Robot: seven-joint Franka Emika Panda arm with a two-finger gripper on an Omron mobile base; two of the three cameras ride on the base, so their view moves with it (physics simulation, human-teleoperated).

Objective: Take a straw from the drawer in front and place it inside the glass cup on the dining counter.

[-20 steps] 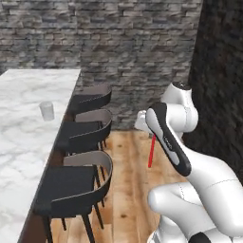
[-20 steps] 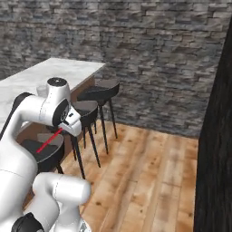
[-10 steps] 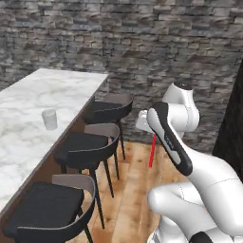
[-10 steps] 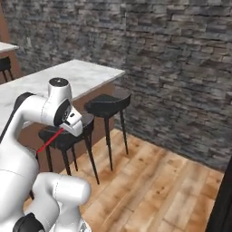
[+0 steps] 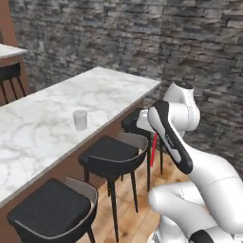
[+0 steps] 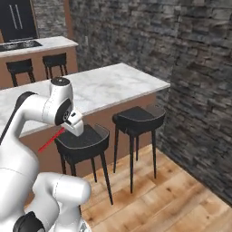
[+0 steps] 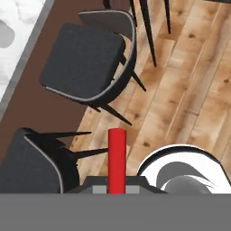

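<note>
Hand view: fingers (image 7: 116,188) apparently pinching straw (image 7: 116,159); glass cup (image 5: 80,120) on dining counter (image 5: 42,118).

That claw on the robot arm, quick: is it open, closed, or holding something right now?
Gripper: closed on the straw, the red stick that points down toward the wooden floor beside the black stools.

- A rough stone wall (image 5: 142,38) of grey and dark blocks runs behind the room and turns the corner on the right (image 6: 199,90)
- The floor (image 6: 172,195) is of warm brown wooden planks
- Black stools (image 5: 114,156) on thin dark legs stand in a row along the brown wooden base
- A farther island (image 6: 41,45) with a white top has two more black stools in front of it
- Light is even and soft
</note>
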